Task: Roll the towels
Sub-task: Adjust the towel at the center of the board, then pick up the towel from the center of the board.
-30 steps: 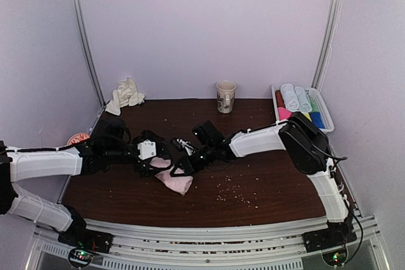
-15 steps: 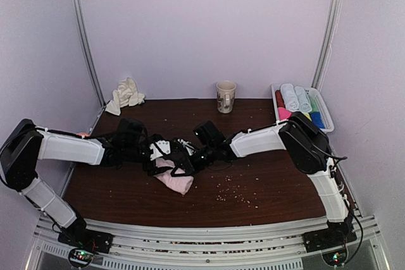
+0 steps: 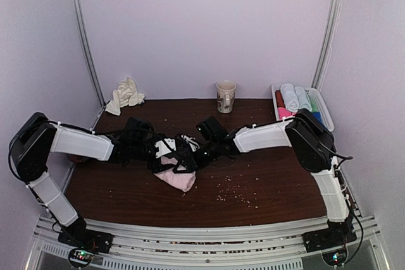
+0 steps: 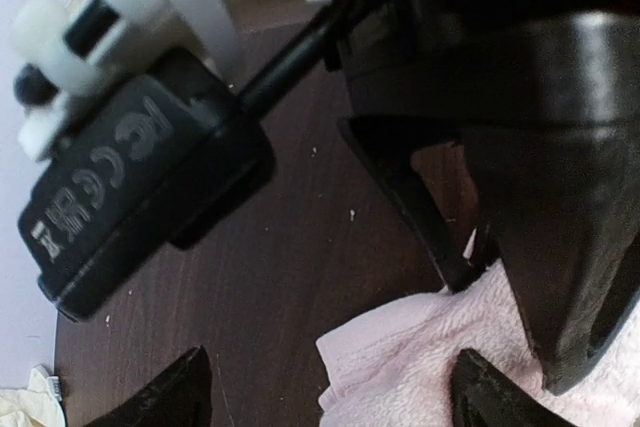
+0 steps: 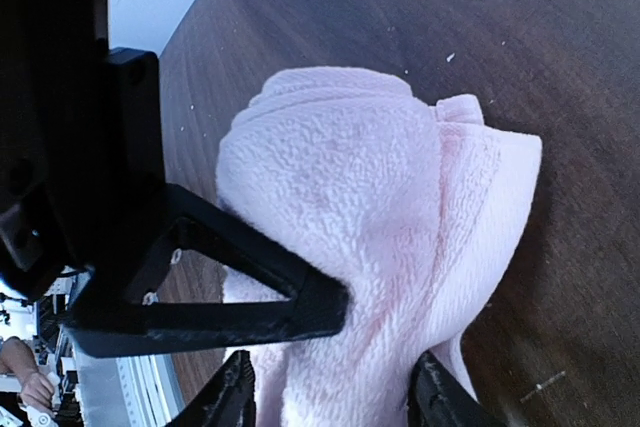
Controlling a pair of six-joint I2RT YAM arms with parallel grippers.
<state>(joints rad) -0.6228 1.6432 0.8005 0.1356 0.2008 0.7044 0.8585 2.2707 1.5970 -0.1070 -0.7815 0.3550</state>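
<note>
The pale pink towel (image 3: pixel 179 180) lies bunched and partly folded on the dark table, left of the middle. Both grippers meet over its far end. My left gripper (image 3: pixel 172 159) is open, and one corner of the pink towel (image 4: pixel 400 367) lies between its tips (image 4: pixel 335 397). My right gripper (image 3: pixel 192 155) is open too, its tips (image 5: pixel 335 402) standing on either side of the pink towel (image 5: pixel 360 177). One left finger (image 5: pixel 250 302) presses on the cloth in the right wrist view. The cream-white towel (image 3: pixel 126 93) lies crumpled at the back left corner.
A patterned mug (image 3: pixel 225 96) stands at the back centre. At the back right a white tray (image 3: pixel 324 107) holds rolled light and coloured towels. Crumbs (image 3: pixel 231 191) are scattered right of the pink towel. The arms cross the middle of the table.
My left arm has moved down, bringing its gripper onto the pink towel beside the right one. The right jaws have parted from a shut grip. The towel has hardly shifted.
</note>
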